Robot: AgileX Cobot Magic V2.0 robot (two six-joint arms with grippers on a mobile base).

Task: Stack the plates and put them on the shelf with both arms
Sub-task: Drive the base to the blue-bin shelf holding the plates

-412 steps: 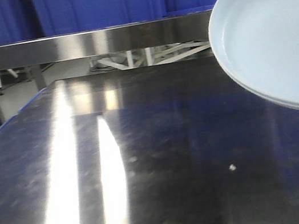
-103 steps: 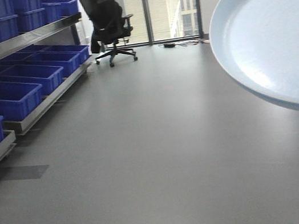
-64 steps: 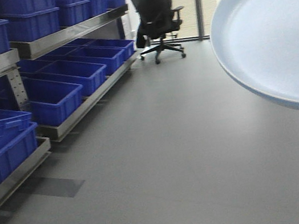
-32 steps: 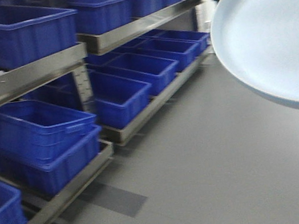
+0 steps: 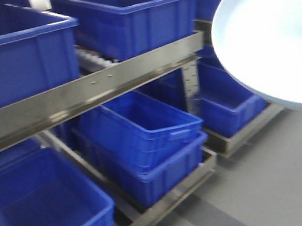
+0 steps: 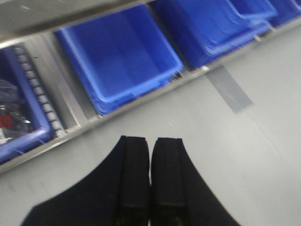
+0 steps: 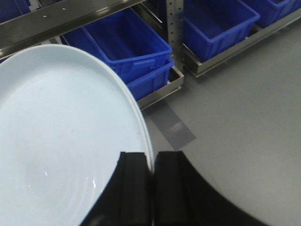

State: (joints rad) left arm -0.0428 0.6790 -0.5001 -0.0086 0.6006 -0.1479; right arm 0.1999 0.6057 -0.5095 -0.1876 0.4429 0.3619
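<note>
The plates are seen as one pale disc at 3 o'clock in the front view, cut off by the right edge and held in the air above the floor. The two cannot be told apart there. In the right wrist view the plates fill the side from 7 to 11 o'clock, and their rim is clamped between the right fingers at 6 o'clock. The left fingers are pressed nearly together, with only a thin slit between them and nothing gripped; bare floor is seen beneath them. The shelf is marked by a long steel rail running from 9 to 2 o'clock in the front view, and the plates are not set on it. Its levels are filled with blue bins, one nested in another at the centre. A track of white rollers is seen at 9 o'clock in the left wrist view, beside a bin. A darker grey strip is laid on the floor before the rack, at 3 o'clock from the plate rim in the right wrist view.
</note>
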